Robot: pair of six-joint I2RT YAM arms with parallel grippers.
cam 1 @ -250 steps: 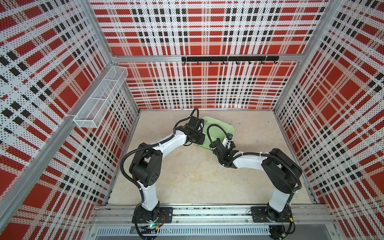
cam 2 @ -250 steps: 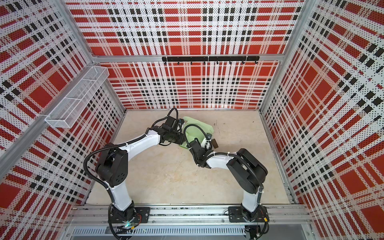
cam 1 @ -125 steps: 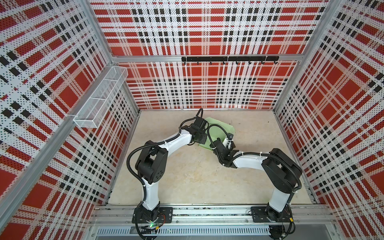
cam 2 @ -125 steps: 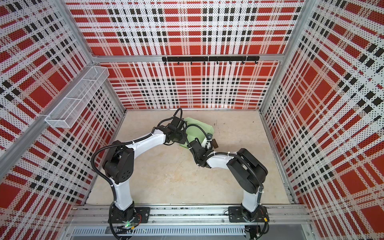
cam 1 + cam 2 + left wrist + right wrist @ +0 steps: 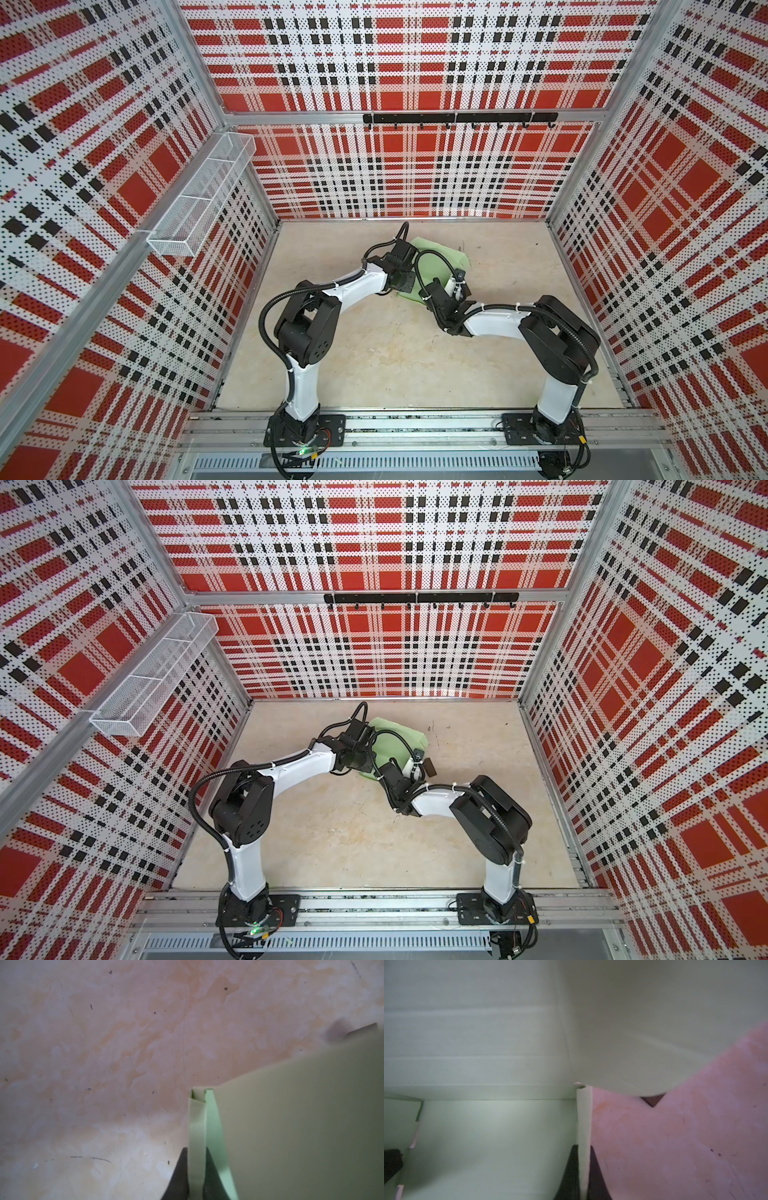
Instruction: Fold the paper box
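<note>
Left arm (image 5: pixel 357 284): elbow up, forearm reaching to the far middle of the table (image 5: pixel 374 353), wrist bent down. Left gripper (image 5: pixel 196 1150) is nearly closed, fingers (image 5: pixel 180 1167) pinching a narrow upright side wall of the paper box (image 5: pixel 291 1115).

Right arm (image 5: pixel 498 322): forearm low, reaching inward to the left. Right gripper (image 5: pixel 583 1148) is clamped tight on another thin upright wall.

Both top views show the paper box (image 5: pixel 432 266) at far centre between the two wrists, far edge slanting. Long axis unclear because the arms cover it. It is pale mint-green, thin, with crease lines and notched tabs, a big flap raised, and only partly folded.

Small dark brown scrap (image 5: pixel 430 767) sits just right of it.
</note>
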